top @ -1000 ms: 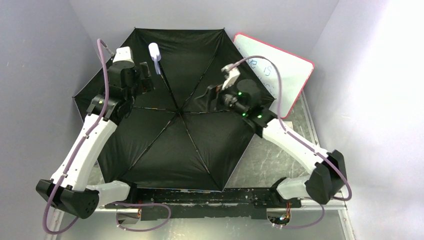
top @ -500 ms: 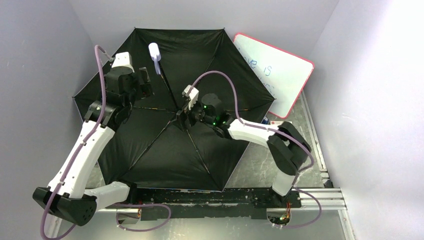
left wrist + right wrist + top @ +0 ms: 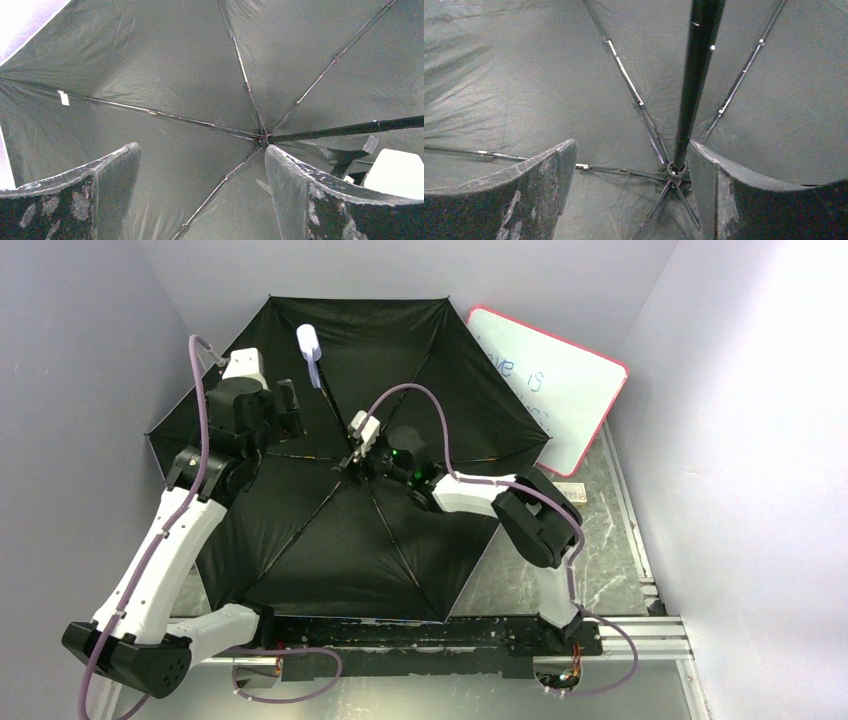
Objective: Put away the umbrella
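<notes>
Facing a fully open umbrella (image 3: 330, 540), black lining (image 3: 150, 60) up, spread over the table (image 3: 530, 580) with the hub (image 3: 354, 466) near its middle and the shaft (image 3: 696, 75) running from the hub to the pale handle (image 3: 308, 342) beyond it. Set right at the hub: the right gripper (image 3: 631, 147), jaws apart and gripping nothing, with the shaft between them just above the hub and very close to one finger (image 3: 734, 200). Hovering left of the hub, on the handle side: the left gripper (image 3: 201, 149), jaws spread wide and empty, pointed toward the hub over bare lining. Cannot tell whether a finger already touches the shaft. Likely trouble from here: clamping off-centre, with the shaft so near one finger, and knocking it aside instead of seizing it. Tipping or sliding the whole umbrella about the hub, with no hold anywhere to pin it, perhaps toward the whiteboard (image 3: 560, 390) right of the hub. Catching one of the ribs (image 3: 624, 75) beside the hub instead of the shaft, and bending thin metal. Pushing on the shaft with the ribs locked out, and merely dragging lining. Safer, probably, to steady the handle end with the left gripper before any squeeze at the hub
</notes>
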